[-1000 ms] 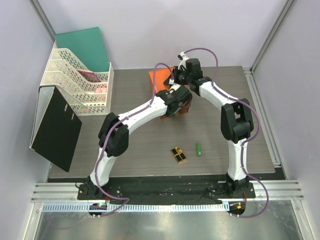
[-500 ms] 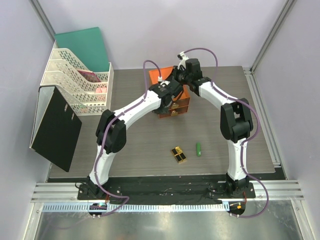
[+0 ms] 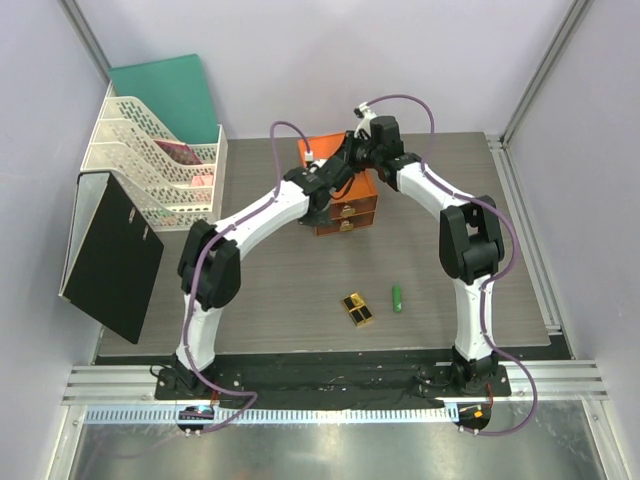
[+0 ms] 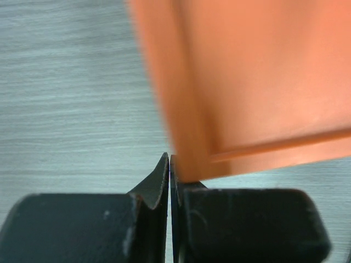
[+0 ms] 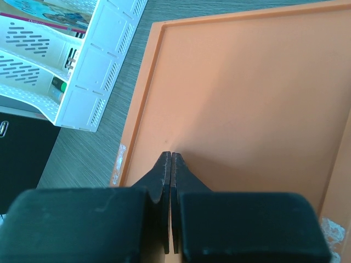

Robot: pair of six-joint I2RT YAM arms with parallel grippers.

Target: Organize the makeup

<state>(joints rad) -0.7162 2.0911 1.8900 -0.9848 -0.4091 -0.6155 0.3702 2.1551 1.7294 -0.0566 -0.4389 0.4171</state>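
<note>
- Two arms reach in to the orange drawer box (image 3: 349,207) at the far middle of the table (image 3: 270,290).
- Left jaws are clenched, holding nothing; the fingers (image 4: 159,189) are pressed flat together.
- In my left wrist view the tips sit right at the box's lower corner (image 4: 258,82), with bare table (image 4: 71,98) on the left. I can't tell if they touch it.
- Right jaws are clenched too, also on nothing; the fingers (image 5: 164,175) meet with no gap.
- My right wrist is above the box's flat orange top (image 5: 247,98), tips close over it. I can't tell if there's contact.
- From above, the left wrist is at the box's left side and the right wrist is over its back part.
- Makeup: the black-and-gold lipstick cases (image 3: 357,309) lie on the near middle of the table, well apart from the box.
- The small green tube (image 3: 397,298) lies just right of the cases, not touching them.
- Neither is anywhere near my jaws.
- The white file tray (image 3: 150,175) stands at the far left, with a green folder (image 3: 170,90) behind it and a black binder (image 3: 110,255) leaning in front.
- The tray (image 5: 82,71) also shows in the right wrist view, left of the box.
</note>
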